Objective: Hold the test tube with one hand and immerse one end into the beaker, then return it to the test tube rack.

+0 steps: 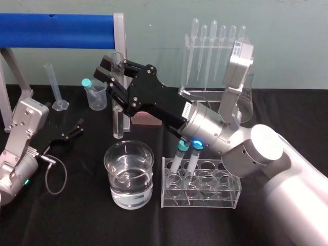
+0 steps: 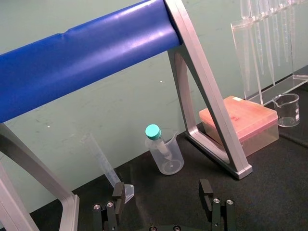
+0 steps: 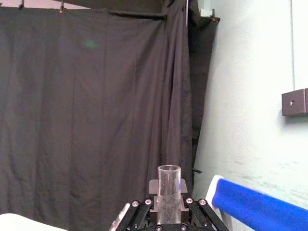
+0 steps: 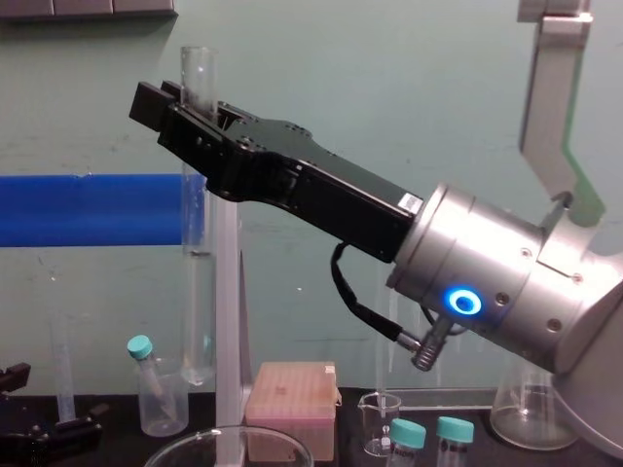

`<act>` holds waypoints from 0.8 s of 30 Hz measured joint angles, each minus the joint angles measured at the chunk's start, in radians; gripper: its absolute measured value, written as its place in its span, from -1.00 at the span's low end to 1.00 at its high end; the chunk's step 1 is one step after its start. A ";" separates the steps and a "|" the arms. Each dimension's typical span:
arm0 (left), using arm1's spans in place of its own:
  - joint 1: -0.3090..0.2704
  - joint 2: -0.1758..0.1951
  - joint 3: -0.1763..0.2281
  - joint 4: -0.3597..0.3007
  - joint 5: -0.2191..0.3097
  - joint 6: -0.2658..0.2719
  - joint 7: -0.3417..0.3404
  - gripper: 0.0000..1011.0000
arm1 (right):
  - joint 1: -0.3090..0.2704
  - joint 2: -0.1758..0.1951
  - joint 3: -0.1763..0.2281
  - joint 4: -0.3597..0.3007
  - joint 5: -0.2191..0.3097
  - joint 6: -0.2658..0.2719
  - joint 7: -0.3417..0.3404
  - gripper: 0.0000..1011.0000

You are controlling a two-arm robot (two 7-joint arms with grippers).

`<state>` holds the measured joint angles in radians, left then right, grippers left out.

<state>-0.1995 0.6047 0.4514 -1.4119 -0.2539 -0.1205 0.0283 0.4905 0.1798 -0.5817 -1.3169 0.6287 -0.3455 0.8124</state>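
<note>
Clear glass caught between black fingers: the right gripper [image 1: 114, 73] is closed on the test tube [image 1: 118, 120], pinching it near its open top so that most of its length hangs upright below. The tube is in the air, its lower end above the table, just beyond the far rim of the beaker [image 1: 118, 192] and not yet inside it. The beaker holds water and stands at the front of the black table [image 1: 77, 220], with the test tube rack [image 1: 201, 197] just beside it on the right.

The dip looks not yet made, and the risks are plain. With so high a grip, any tilt of the wrist would swing the long lower end wide, and it could knock the beaker's rim on the way in. Smooth glass might also slide down through the fingers. The metal upright [image 1: 119, 31] under the blue bar [image 1: 56, 31] stands close behind the tube, and a small plastic beaker [image 1: 96, 95] sits near on the left.

Room is best toward the front, straight over the wide beaker mouth. Two teal-capped tubes [image 1: 180, 154] fill the rack's left end and lean up towards the wrist; the other cells look free. The left gripper [image 1: 72, 132] rests parked on the table at far left, fingers spread and holding nothing.
</note>
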 joint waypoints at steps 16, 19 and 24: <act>0.000 0.000 0.000 0.000 0.000 0.000 0.000 0.98 | -0.054 0.027 -0.004 -0.012 0.007 0.018 -0.030 -0.56; 0.000 0.000 0.000 0.000 0.000 0.000 0.000 0.98 | -0.057 0.029 -0.007 0.001 0.005 0.021 -0.030 -0.56; 0.000 0.000 0.000 0.000 0.000 0.000 0.000 0.98 | -0.058 0.033 -0.012 0.027 -0.005 0.026 -0.028 -0.56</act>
<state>-0.1996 0.6047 0.4514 -1.4120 -0.2538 -0.1205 0.0283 0.4328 0.2126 -0.5941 -1.2898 0.6239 -0.3191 0.7841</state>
